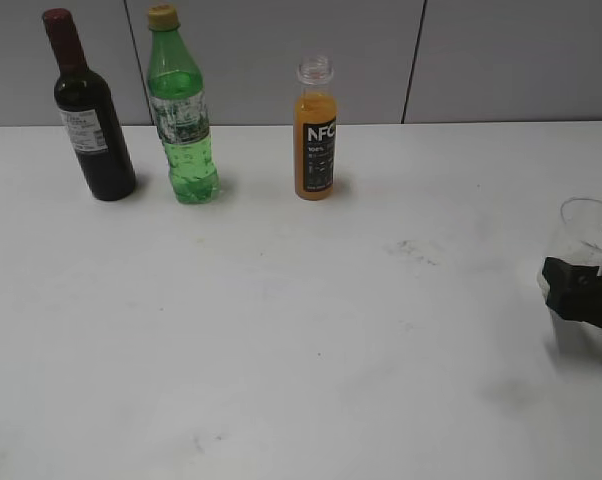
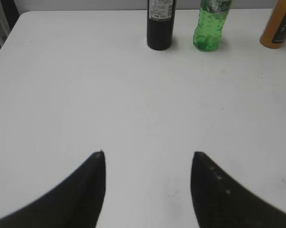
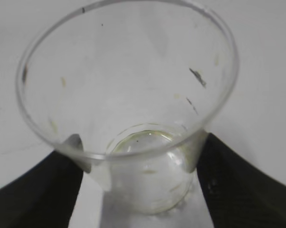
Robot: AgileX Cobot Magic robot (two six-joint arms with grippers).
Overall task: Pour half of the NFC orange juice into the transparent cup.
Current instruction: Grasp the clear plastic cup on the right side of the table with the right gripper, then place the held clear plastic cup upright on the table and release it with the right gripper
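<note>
The NFC orange juice (image 1: 316, 130) stands upright at the back middle of the table with its clear cap on. Its lower part shows at the top right of the left wrist view (image 2: 278, 28). The transparent cup (image 1: 584, 228) is at the far right edge, held between the fingers of my right gripper (image 1: 579, 285). In the right wrist view the cup (image 3: 133, 71) fills the frame, looks empty, and the black fingers (image 3: 140, 142) press on both of its sides. My left gripper (image 2: 147, 159) is open and empty above bare table, out of the exterior view.
A dark wine bottle (image 1: 91, 115) and a green bottle with a yellow cap (image 1: 181, 110) stand at the back left, left of the juice. Both also show in the left wrist view, the wine bottle (image 2: 160, 23) and the green bottle (image 2: 210, 26). The table (image 1: 281, 330) is white.
</note>
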